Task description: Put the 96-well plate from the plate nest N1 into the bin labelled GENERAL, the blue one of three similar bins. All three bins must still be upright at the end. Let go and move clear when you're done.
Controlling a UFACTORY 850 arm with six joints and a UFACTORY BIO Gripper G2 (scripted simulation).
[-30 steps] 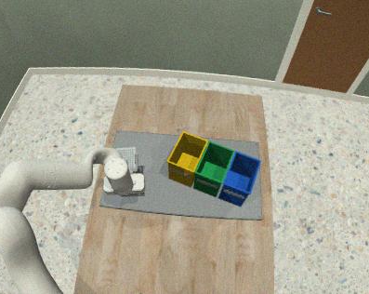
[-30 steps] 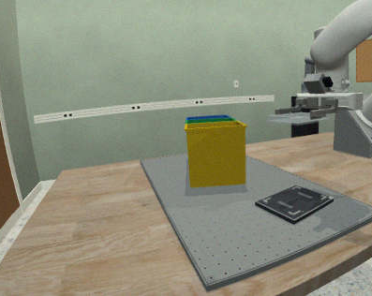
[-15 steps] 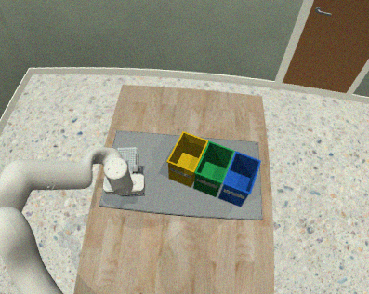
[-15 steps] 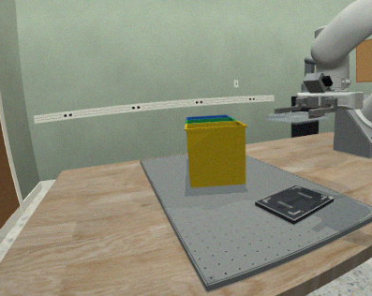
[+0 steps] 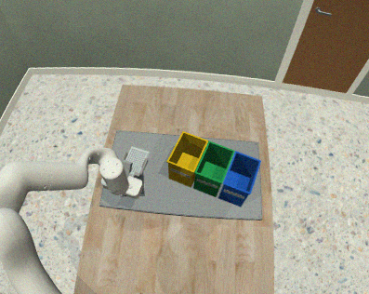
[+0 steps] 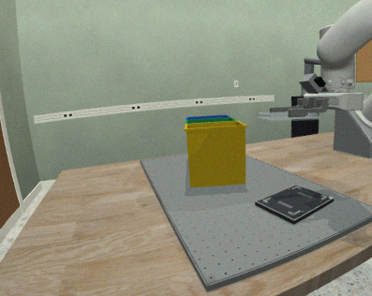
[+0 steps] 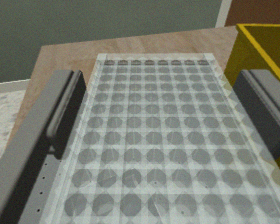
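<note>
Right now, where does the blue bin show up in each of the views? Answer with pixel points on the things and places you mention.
Top: the blue bin (image 5: 240, 179) (image 6: 209, 116) is right of centre, last in the row of three.
Exterior: only its rim shows, just above centre, behind the green and yellow bins.
Wrist: not in it.
Shared landmark: the yellow bin (image 5: 180, 174) (image 6: 216, 156) (image 7: 239, 57), seen in all three.

Pale wooden table (image 5: 175, 247) (image 6: 96, 201) (image 7: 56, 62) beneath a flat grey perforated board (image 5: 161, 197) (image 6: 223, 244) (image 7: 50, 185)

Three bins (image 5: 214, 168) (image 6: 216, 155) (adjacent) on mat (image 5: 156, 205) (image 6: 223, 234).
</note>
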